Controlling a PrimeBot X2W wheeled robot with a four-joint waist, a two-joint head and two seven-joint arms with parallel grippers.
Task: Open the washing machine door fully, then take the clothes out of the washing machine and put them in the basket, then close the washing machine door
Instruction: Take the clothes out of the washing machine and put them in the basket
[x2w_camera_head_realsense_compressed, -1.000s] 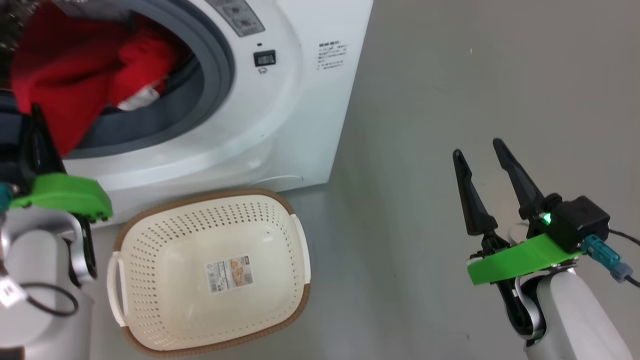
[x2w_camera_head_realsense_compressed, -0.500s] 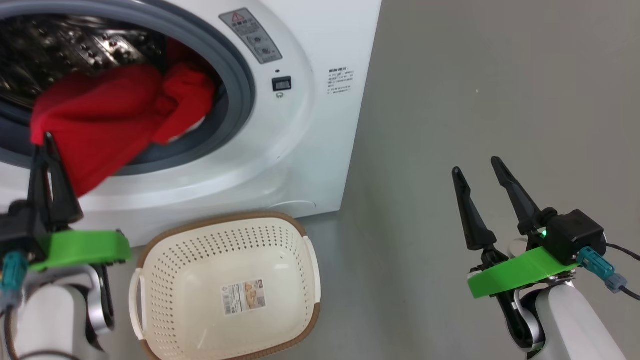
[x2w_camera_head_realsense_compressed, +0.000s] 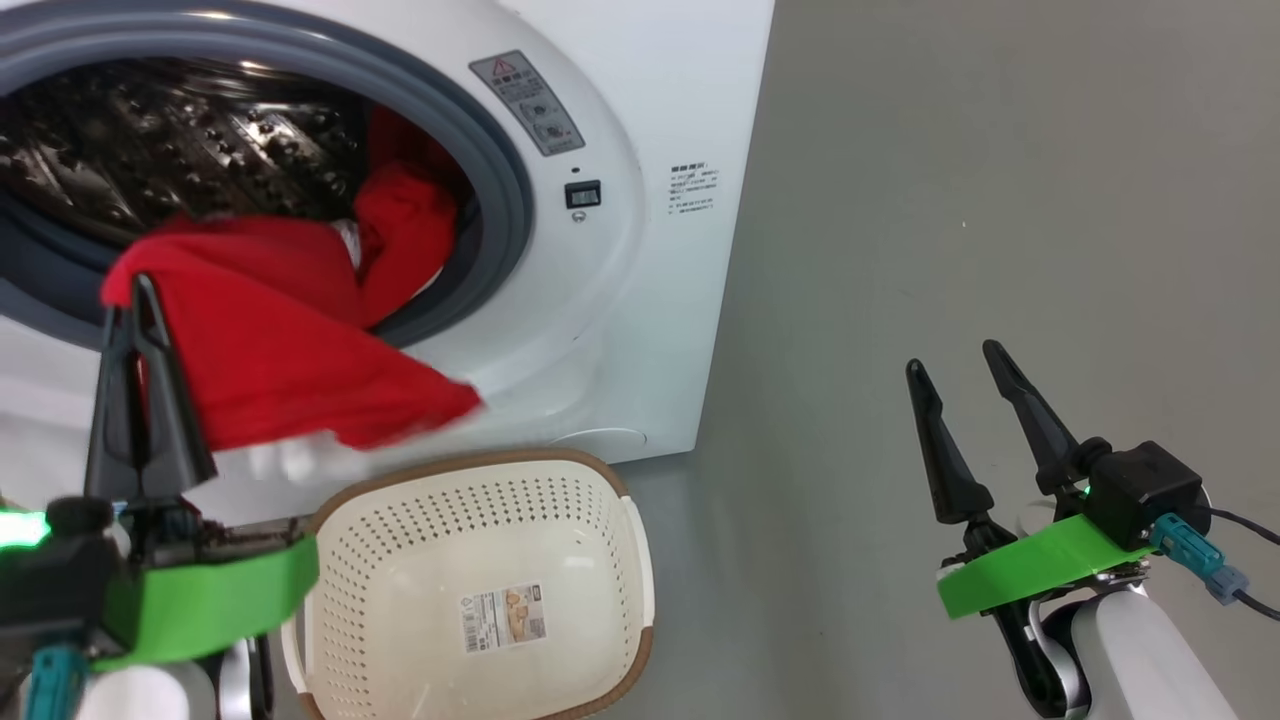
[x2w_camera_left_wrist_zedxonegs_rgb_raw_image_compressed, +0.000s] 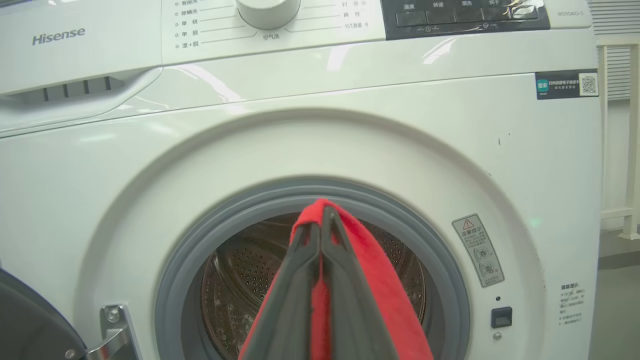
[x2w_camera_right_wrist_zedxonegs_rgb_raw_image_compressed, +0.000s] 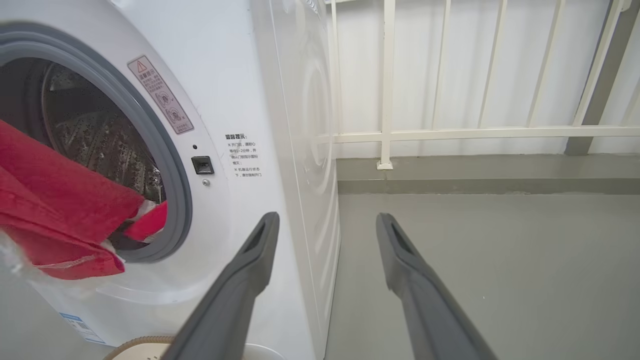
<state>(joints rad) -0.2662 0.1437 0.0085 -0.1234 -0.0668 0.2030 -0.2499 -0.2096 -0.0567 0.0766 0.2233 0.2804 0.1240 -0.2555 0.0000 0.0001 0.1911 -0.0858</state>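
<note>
Head view: left jaws clamped on a fold of the clothes. The limp, light fabric trails from the washer above the basket. Right jaws are apart and empty.
Left wrist view: the pinch is on a bunched edge and is likely secure.
Right wrist view: more red cloth at the drum mouth.

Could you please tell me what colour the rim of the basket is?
Brown, around the cream perforated basket; the head view shows it best.

Grey floor bears the white washing machine, the empty cream basket set just before its front; a white railing lines the far edge.
</note>
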